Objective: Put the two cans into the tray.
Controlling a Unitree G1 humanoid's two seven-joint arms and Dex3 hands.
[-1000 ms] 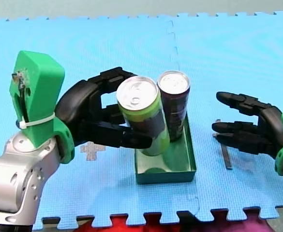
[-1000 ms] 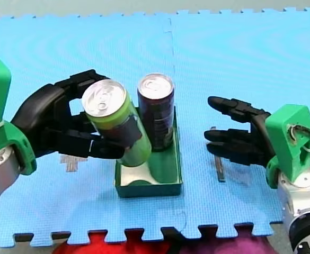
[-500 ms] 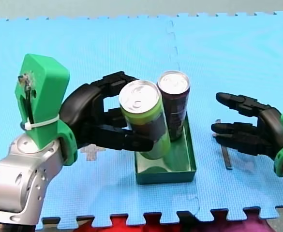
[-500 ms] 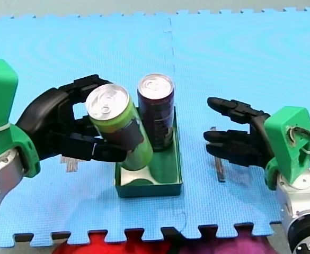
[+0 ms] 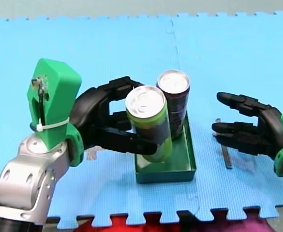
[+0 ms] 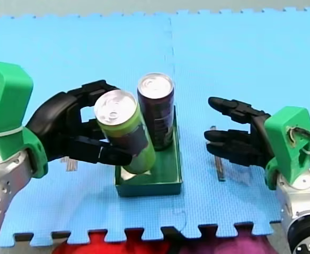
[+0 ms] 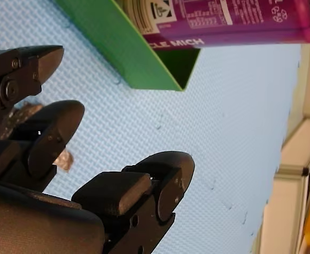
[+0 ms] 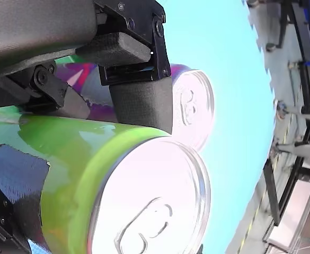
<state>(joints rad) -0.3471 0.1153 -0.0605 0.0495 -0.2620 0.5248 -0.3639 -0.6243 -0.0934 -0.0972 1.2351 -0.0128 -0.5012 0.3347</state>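
Checking the head views, I find the left hand point(image 5: 107, 128) clamped round the tilted lime-green aluminium drink can point(image 5: 148, 123). Its base is still above the shallow green rectangular tray point(image 5: 166, 175), just beside the upright purple aluminium drink can point(image 5: 175, 108) at the tray's far end. The second wrist view adds a black finger point(image 8: 139, 106) across the green can's side, the first wrist view adds the purple can's printed label point(image 7: 218, 21), and the right hand point(image 5: 245, 130), uncurled and holding nothing, hovers right of the tray.

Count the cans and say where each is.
2. The purple can stands upright in the green tray, at its far end. The green can, tilted, is gripped by the left hand over the tray's near end. The right hand is right of the tray.
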